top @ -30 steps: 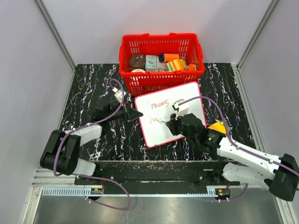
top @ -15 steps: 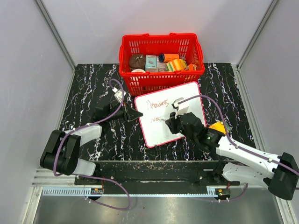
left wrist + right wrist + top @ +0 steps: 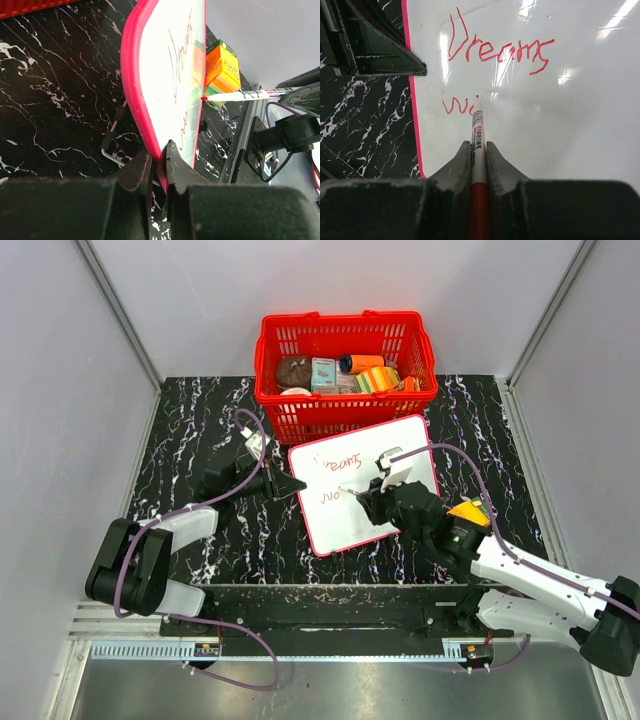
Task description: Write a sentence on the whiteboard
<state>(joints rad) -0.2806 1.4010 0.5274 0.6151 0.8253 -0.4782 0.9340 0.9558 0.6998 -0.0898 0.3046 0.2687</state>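
The whiteboard lies tilted on the black marbled table, white with a pink rim. My left gripper is shut on its left edge, the rim pinched between the jaws. The sentence in red reads "Dreams", with "Wo" starting a second line beneath it. My right gripper is shut on a red-and-white marker, whose tip is just off the board near the "Wo". In the top view that gripper is over the board's middle.
A red basket full of small items stands just behind the board. An orange box sits by the board's right side. A metal stand leg is under the board's left edge.
The marker tip has risen a little. The left gripper has kept its hold without moving.
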